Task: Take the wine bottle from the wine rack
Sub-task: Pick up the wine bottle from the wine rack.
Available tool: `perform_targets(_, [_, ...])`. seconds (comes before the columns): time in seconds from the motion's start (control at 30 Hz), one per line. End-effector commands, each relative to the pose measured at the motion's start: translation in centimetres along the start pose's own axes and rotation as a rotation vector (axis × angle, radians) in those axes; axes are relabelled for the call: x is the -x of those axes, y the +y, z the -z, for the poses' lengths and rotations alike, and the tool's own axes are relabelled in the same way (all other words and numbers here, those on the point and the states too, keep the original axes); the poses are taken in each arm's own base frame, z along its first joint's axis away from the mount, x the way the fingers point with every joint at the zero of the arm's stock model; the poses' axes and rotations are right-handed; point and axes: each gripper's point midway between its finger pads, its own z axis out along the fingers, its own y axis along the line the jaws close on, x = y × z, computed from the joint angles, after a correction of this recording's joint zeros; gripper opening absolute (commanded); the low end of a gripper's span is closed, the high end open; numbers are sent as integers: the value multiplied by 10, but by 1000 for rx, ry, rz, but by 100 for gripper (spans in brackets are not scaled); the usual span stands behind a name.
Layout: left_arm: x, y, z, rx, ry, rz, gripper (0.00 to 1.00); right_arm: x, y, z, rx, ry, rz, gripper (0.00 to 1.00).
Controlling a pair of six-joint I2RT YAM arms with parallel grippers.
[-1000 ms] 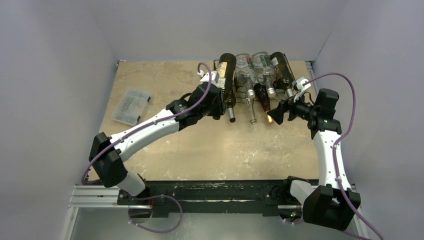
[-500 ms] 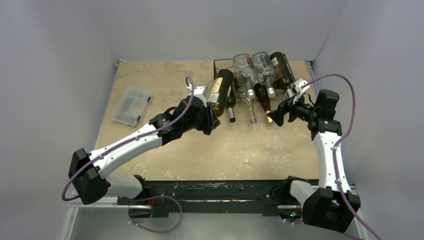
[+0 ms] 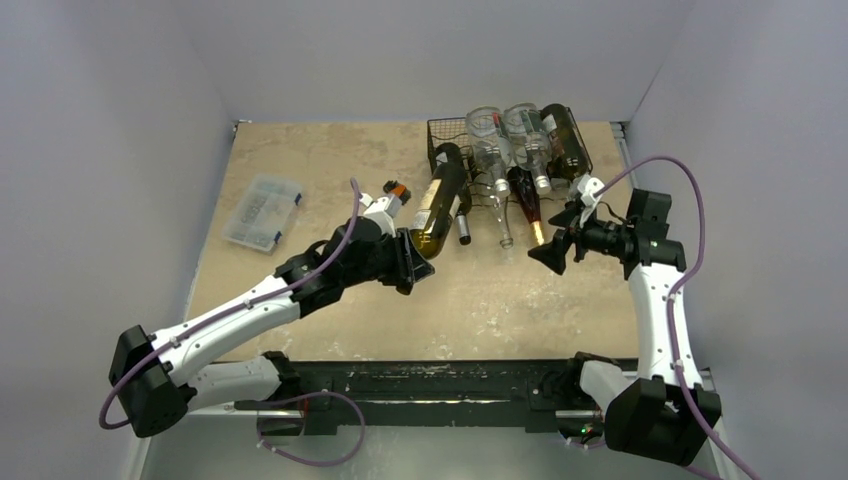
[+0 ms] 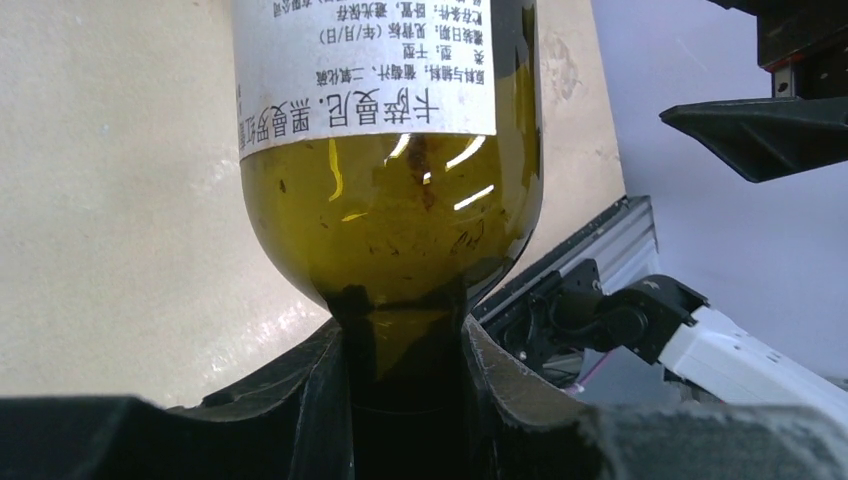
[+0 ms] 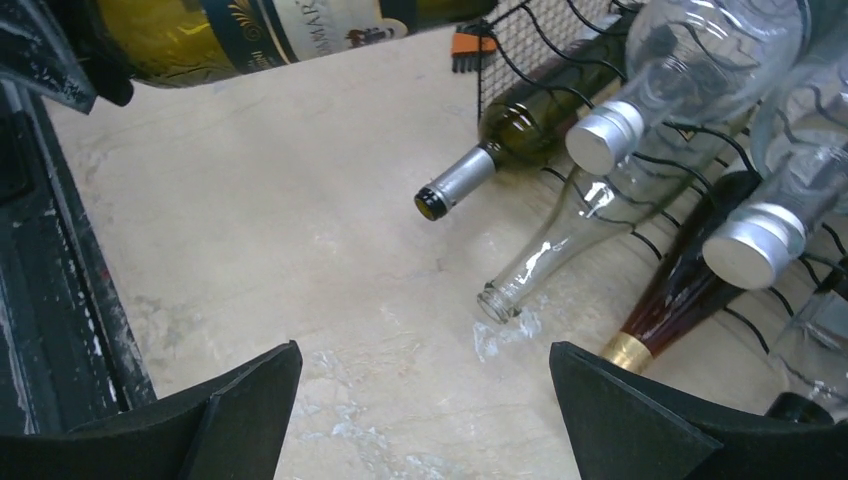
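Note:
My left gripper [image 3: 408,260] is shut on the neck of a green wine bottle [image 3: 437,203] with a white label. In the left wrist view the neck sits pinched between the two black fingers [image 4: 335,350], and the bottle's shoulder [image 4: 385,215] stands just above them. The bottle hangs tilted over the table, its base beside the left front corner of the black wire wine rack [image 3: 436,127]. I cannot tell whether the base touches the rack. My right gripper [image 3: 549,252] stands open and holds nothing, in front of the rack, high over the table [image 5: 424,350].
The rack holds several more bottles: a green one with a silver cap [image 5: 500,140], a clear open one [image 5: 560,250], a dark red one with gold foil [image 5: 680,290] and clear capped ones [image 3: 490,135]. A clear plastic compartment box [image 3: 262,210] lies at the left.
My left arm has drawn back toward the near left, pulling the green bottle out of the rack's left slot and tilting it. My right gripper has shifted slightly nearer and stayed open.

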Motion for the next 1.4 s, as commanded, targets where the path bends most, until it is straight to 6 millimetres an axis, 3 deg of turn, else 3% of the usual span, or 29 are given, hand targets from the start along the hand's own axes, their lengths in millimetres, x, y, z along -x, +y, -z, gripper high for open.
perform_targets(0.0, [32, -61, 28, -279, -126, 8, 0, 16, 30, 8, 147, -45, 172, 99])
perform_targets(0.33, [-3, -61, 32, -350, 2, 64, 0, 12, 58, 14, 293, -52, 424, 99])
perform_targets(0.77, [-45, -56, 38, -367, 150, 87, 0, 9, 85, -4, 420, -62, 566, 99])
perform_targets(0.97, [-61, -57, 31, -369, 224, 105, 0, 11, 92, -8, 467, -63, 631, 99])
perform_targets(1.37, [-86, -74, 16, -393, 387, 122, 0, -17, 128, -48, 646, 0, 701, 99])
